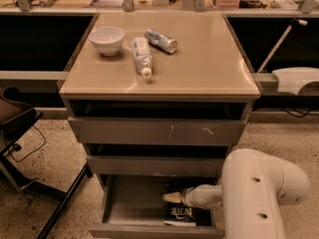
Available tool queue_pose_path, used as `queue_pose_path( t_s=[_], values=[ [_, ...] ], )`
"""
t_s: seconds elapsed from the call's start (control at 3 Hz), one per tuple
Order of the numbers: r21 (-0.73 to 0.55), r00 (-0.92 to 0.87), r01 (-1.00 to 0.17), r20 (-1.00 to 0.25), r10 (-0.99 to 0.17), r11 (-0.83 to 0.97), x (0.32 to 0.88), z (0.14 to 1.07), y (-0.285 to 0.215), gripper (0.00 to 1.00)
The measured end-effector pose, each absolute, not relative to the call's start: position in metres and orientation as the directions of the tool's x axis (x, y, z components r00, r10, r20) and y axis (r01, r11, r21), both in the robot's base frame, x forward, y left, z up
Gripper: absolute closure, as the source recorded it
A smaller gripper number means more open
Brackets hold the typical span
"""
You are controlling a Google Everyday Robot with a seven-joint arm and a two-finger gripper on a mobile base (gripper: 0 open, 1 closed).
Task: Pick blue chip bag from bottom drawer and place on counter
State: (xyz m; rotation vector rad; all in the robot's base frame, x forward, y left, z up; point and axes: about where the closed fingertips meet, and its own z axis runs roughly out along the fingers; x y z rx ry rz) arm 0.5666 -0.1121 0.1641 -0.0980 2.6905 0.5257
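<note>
Blue chip bag (180, 215) lies beneath pincer (171, 197) extended into bottom drawer (129, 203).

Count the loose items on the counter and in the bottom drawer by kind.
White round bowl, on the glossy tan counter: 1
Clear plastic bottle, lying on it: 1
Silver metal can, lying on it: 1
Dark blue foil chip bag, in the grey bottom drawer: 1
Total: 4
End effector: inside that drawer, by the bag.

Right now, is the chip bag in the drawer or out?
In: the chip bag lies flat inside the open bottom drawer, end effector close above it.
</note>
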Motion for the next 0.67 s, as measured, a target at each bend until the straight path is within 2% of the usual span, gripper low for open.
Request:
queue_pose_path(
  t_s=[0.33, 0.67],
  values=[
    [0.337, -0.902, -0.136, -0.431, 0.024, 0.932, 0.576, 0.166, -0.115, 0.0],
    [0.312, -0.915, -0.161, -0.402, -0.023, 0.936, 0.549, 0.111, -0.111, 0.0]
  ],
)
